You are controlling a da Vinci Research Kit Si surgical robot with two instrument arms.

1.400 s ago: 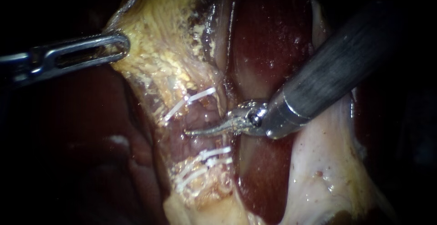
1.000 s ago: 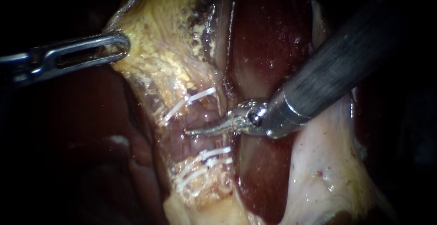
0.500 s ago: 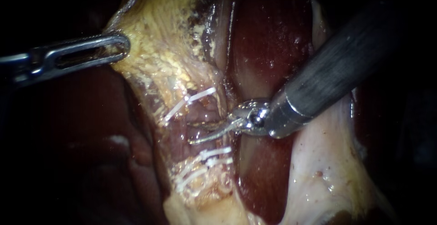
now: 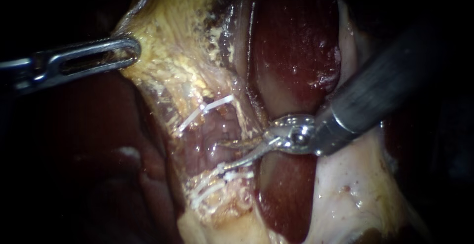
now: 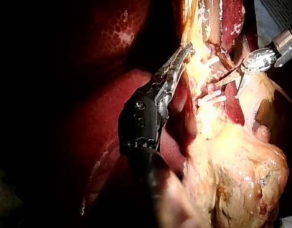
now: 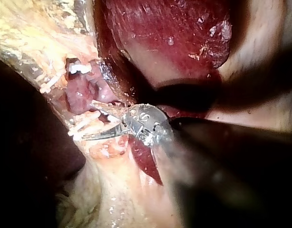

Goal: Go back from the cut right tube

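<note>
A clipped tube (image 4: 212, 130) runs down the middle of the endoscope view, pink and raw between an upper white clip (image 4: 210, 106) and lower white clips (image 4: 222, 177). My right instrument (image 4: 231, 155) has thin curved blades, open, their tips over the middle of the tube, the lower one at the lower clips. Its shaft (image 4: 380, 91) leaves to the upper right. My left instrument (image 4: 129, 51) is shut on yellowish fatty tissue (image 4: 173, 51) above the tube. The left wrist view shows those jaws (image 5: 180, 57) closed on the tissue's edge, the blades (image 5: 237, 80) apart beyond them. The right wrist view shows the blades (image 6: 96, 124) open beside the clips (image 6: 82, 126).
Dark red liver (image 4: 291, 41) lies behind and to the right of the tube, with more liver (image 4: 98, 150) in shadow at the left. Pale membrane (image 4: 345, 189) spreads under the right shaft. The bulging yellowish gallbladder (image 5: 241, 171) shows in the left wrist view.
My right instrument has drawn back to the right, and its blades have gone from shut to open. The left instrument has held still.
</note>
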